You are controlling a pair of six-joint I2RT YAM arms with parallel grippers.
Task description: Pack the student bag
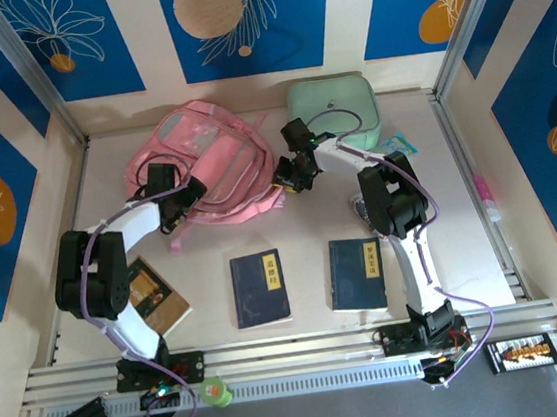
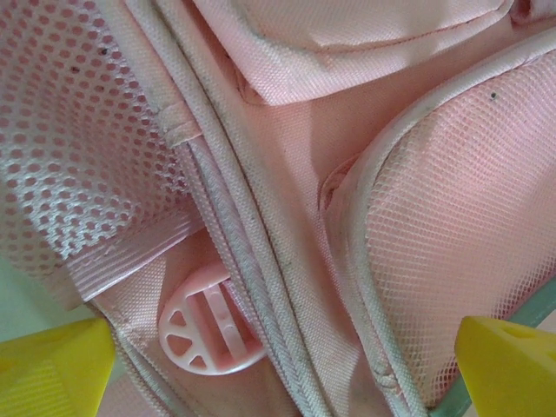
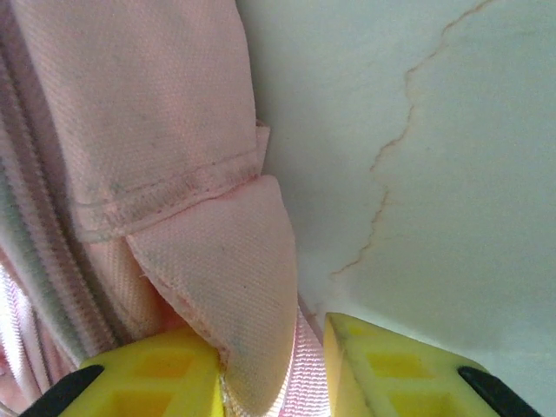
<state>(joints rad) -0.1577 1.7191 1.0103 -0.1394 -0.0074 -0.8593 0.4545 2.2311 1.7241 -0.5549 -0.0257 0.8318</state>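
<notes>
Sagging pink woven-and-mesh student bag [image 1: 204, 155]

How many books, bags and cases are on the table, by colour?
Blue books: 2
Brown book: 1
Pink bag: 1
Green case: 1
Total: 5

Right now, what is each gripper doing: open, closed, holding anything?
Left gripper: jaws open, holding nothing, close against the student bag.
Right gripper: jaws closing on the student bag's fabric.
</notes>
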